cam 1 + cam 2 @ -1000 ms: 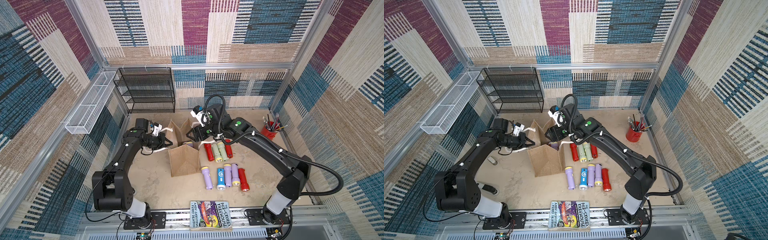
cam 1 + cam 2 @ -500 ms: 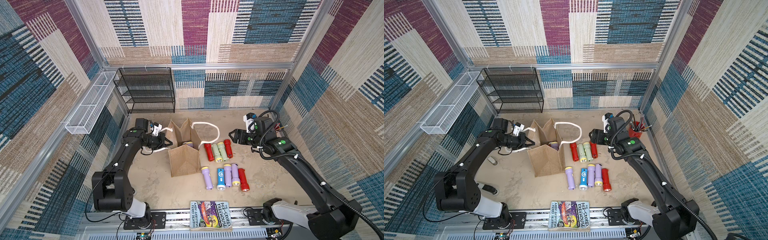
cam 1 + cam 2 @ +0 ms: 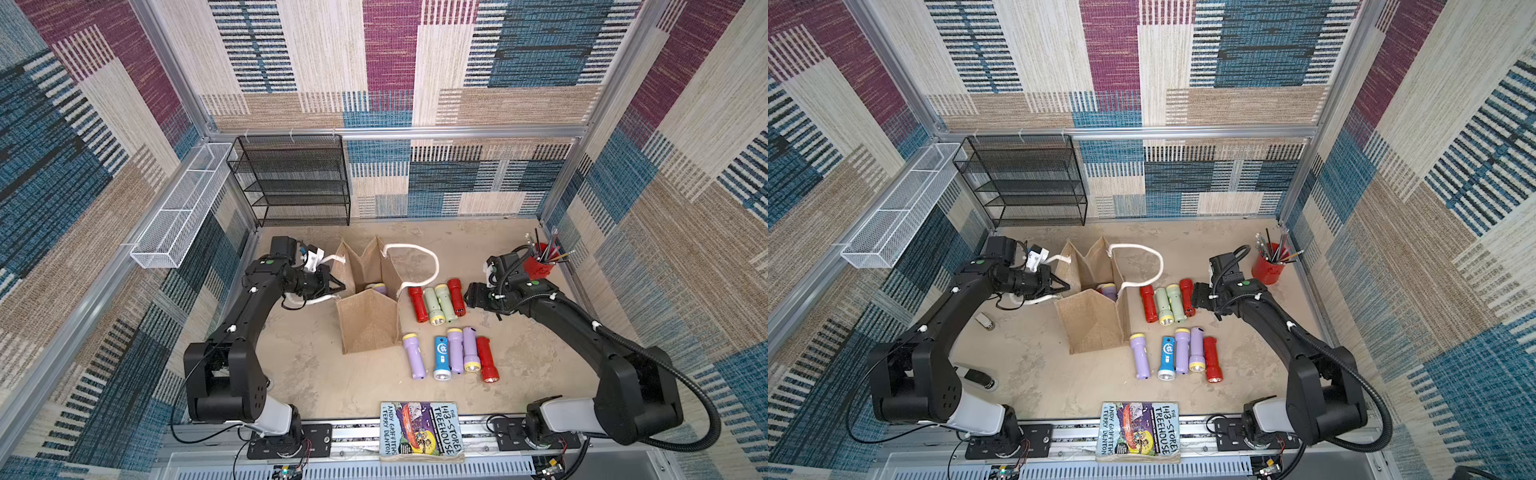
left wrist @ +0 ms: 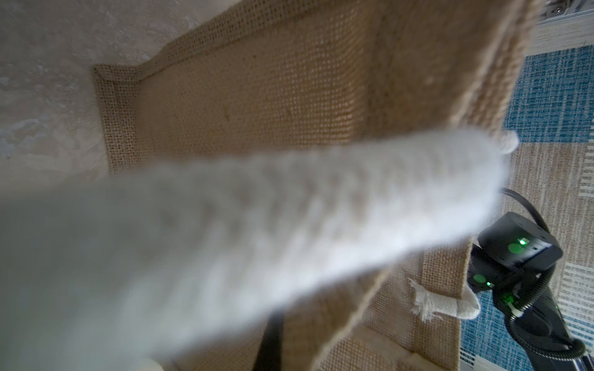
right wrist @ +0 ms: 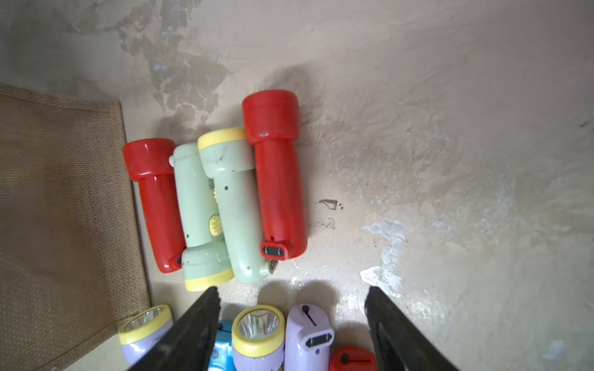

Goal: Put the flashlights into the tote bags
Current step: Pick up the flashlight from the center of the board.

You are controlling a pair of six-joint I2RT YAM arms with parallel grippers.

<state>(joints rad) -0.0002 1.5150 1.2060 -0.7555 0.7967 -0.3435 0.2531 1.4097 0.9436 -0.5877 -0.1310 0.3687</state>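
The tan burlap tote bag (image 3: pixel 368 328) (image 3: pixel 1096 328) stands open mid-floor with a lilac flashlight (image 3: pixel 377 288) inside. My left gripper (image 3: pixel 336 286) (image 3: pixel 1064 286) is shut on the bag's white rope handle (image 4: pixel 289 208), which blurs across the left wrist view. The other handle (image 3: pixel 432 259) droops to the right. Right of the bag lie two red and two pale green flashlights (image 3: pixel 438 303) (image 5: pixel 221 205). Nearer the front lie lilac, blue (image 3: pixel 442 357) and red ones (image 3: pixel 486 359). My right gripper (image 3: pixel 468 293) (image 5: pixel 292 292) is open and empty, just right of the back red flashlight (image 3: pixel 456 296).
A red cup of pencils (image 3: pixel 540 266) stands at the back right, behind my right arm. A black mesh rack (image 3: pixel 295 183) is against the back wall, and a white wire basket (image 3: pixel 178 216) hangs on the left wall. A book (image 3: pixel 419 430) lies at the front edge.
My right arm has swung from over the bag's mouth out to the right, then lowered beside the back row of flashlights. The left arm and the bag have not moved.
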